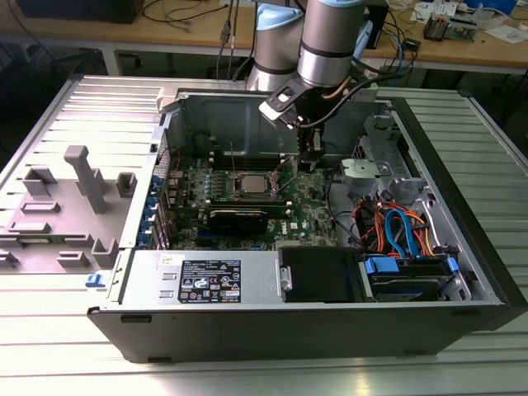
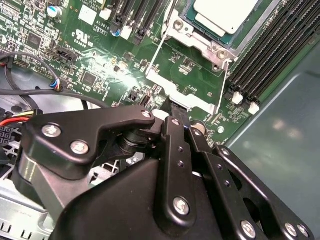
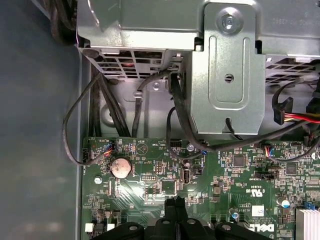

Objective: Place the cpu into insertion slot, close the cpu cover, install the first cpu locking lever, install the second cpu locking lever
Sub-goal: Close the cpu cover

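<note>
Cpu (image 2: 225, 12), silver-grey square, flat inside the silver-rimmed insertion slot (image 2: 200, 42).

One of each main part, with the memory slots past counting.

One robot arm (image 1: 330, 41) is carrying one hand (image 2: 176, 107), and one open computer case (image 1: 462, 272) is sitting on one ribbed worktop (image 1: 247, 371), holding one green motherboard (image 1: 313, 219). One cpu (image 2: 225, 12) is lying in one insertion slot (image 2: 200, 42), with one cpu cover (image 2: 182, 95) showing beside it. Two white latches (image 2: 237, 97) are ending the long black memory slots (image 2: 270, 55), which are lying too close together to count. One coin battery (image 3: 120, 168), one labelled power supply (image 1: 206, 280) and one blue-tabbed drive (image 1: 404, 272) are showing too.
</note>
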Tool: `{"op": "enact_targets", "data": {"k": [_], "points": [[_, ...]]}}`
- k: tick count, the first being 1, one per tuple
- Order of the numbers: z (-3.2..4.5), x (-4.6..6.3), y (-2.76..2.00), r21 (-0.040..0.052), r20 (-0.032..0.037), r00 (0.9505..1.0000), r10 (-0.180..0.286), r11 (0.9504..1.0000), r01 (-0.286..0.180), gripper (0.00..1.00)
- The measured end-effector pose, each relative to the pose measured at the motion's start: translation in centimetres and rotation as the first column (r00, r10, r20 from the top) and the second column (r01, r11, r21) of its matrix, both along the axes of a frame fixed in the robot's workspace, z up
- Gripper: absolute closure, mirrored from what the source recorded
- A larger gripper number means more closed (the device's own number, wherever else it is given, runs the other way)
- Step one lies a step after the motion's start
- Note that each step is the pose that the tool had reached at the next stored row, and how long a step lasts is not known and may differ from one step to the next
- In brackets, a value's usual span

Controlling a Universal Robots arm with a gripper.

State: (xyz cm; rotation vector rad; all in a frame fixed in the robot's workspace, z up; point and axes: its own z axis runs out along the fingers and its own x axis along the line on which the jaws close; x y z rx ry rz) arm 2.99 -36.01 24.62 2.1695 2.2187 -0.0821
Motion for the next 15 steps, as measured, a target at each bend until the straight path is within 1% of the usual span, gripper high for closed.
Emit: {"op": "enact_targets", "data": {"k": [3,7,15], "points": [[0.0,-0.2,0.0,0.0,0.0,1.0,0.0,1.0,0.0,0.89],[0.0,-0.8,0.0,0.0,-0.0001,1.0,-0.001,1.0,0.001,0.89],[0.0,-1.4,0.0,0.0001,0.0,1.0,-0.002,1.0,0.002,0.89]]}}
